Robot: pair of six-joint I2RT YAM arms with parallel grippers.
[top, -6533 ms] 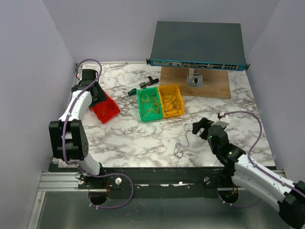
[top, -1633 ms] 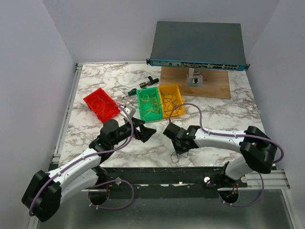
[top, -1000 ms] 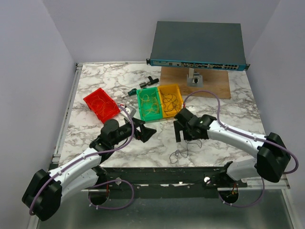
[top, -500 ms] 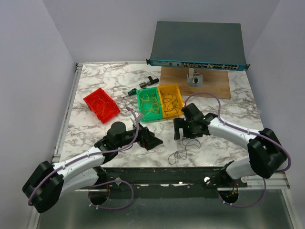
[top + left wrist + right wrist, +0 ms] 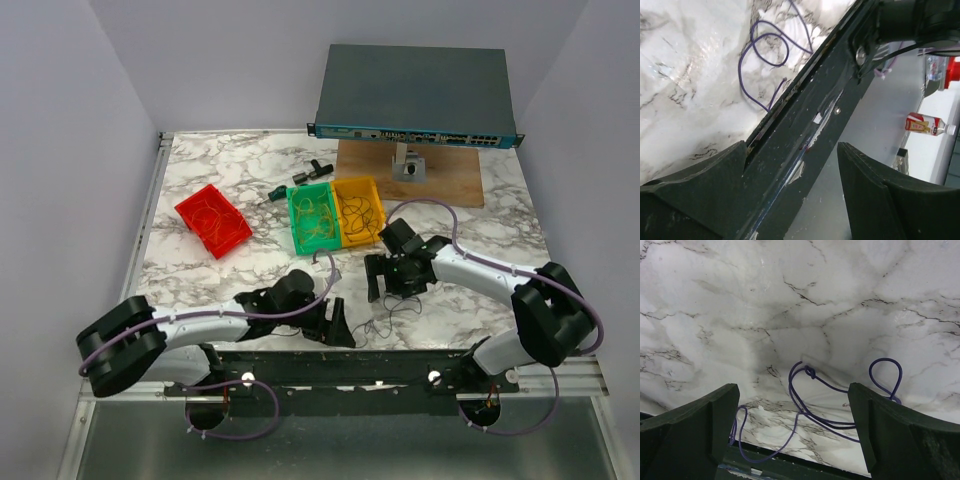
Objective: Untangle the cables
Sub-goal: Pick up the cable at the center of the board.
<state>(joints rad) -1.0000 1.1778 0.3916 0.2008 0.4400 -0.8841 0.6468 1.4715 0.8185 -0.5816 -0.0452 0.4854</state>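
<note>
A tangle of dark purple cables [image 5: 388, 316] lies on the marble near the table's front edge. In the right wrist view these cables [image 5: 812, 390] show a small knot and several loops. My right gripper [image 5: 386, 288] hovers open just above and behind the tangle, and its fingers [image 5: 695, 425] straddle the loops without touching them. My left gripper [image 5: 338, 328] reaches low along the front edge, just left of the tangle. It is open with only the black front rail [image 5: 805, 125] between its fingers. A purple loop [image 5: 765, 55] lies ahead of it.
A red bin [image 5: 213, 220], a green bin [image 5: 311, 220] and a yellow bin [image 5: 358, 210] hold more thin wires. A network switch [image 5: 415, 92] stands on a wooden board [image 5: 440, 180] at the back. A screwdriver [image 5: 275, 192] lies nearby.
My left arm has swung right and down to the front edge beside the tangle, its jaws wider. The right gripper has moved down toward the tangle and stays wide.
</note>
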